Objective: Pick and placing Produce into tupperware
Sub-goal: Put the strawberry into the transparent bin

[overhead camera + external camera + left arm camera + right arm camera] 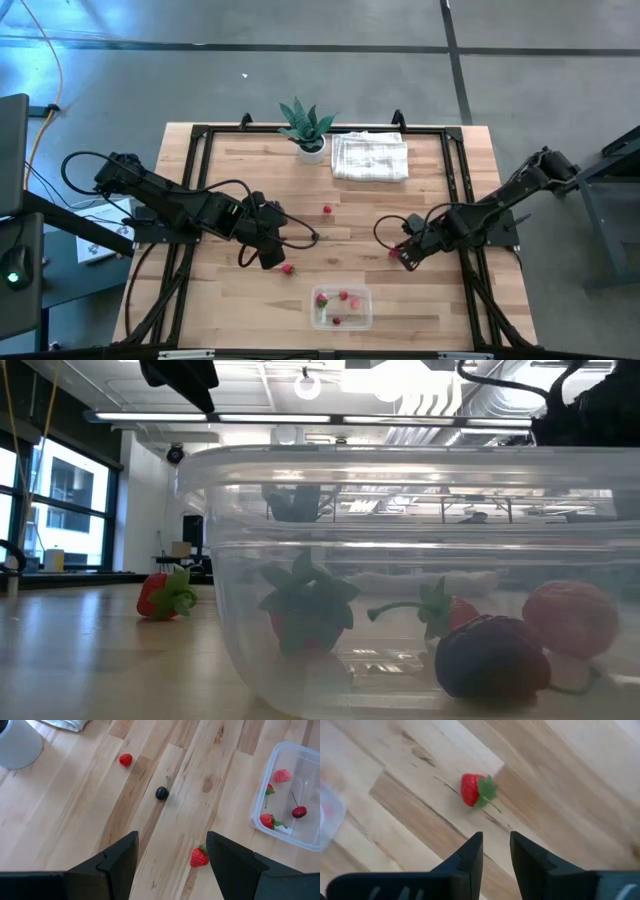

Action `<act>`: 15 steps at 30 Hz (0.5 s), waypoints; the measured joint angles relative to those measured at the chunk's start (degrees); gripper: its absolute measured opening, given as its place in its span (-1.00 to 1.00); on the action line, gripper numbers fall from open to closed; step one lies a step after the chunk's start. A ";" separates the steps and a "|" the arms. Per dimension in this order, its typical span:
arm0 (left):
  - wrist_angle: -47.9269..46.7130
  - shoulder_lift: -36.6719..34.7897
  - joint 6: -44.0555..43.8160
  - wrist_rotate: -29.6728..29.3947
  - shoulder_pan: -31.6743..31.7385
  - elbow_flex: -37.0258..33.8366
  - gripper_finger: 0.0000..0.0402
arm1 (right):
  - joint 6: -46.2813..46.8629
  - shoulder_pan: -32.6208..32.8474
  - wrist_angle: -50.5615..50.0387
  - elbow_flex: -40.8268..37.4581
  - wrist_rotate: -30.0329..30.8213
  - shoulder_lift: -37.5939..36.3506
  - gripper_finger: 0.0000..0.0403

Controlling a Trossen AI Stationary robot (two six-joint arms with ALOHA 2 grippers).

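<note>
The clear tupperware (pixel 366 300) stands near the table's front edge, with several produce pieces inside, among them a strawberry (pixel 305 605), a dark piece (pixel 495 655) and a pinkish one (pixel 570 615). My left gripper (pixel 272 255) hovers open above the table, left of centre; a strawberry (pixel 199 857) lies on the wood just beyond its fingers. Farther off lie a dark piece (pixel 161 793) and a red piece (pixel 125 759). My right gripper (pixel 496 850) hangs over the right side, open by a narrow gap, nothing between its fingers. Another strawberry (pixel 475 790) lies on the table beyond them.
A green potted plant in a white pot (pixel 306 128) and a folded white cloth (pixel 370 157) stand at the table's far edge. Black frame rails (pixel 195 180) run along the left and right sides. Some produce lies between the two grippers.
</note>
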 joint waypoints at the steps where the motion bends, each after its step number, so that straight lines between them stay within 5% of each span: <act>1: 0.00 0.01 -0.27 0.00 0.00 0.00 0.11 | -1.68 -0.57 0.40 0.00 -0.47 0.00 -0.55; 15: -0.04 0.01 -2.13 -0.07 0.00 -0.01 0.11 | -24.82 -4.95 4.92 0.00 -5.17 6.91 -0.23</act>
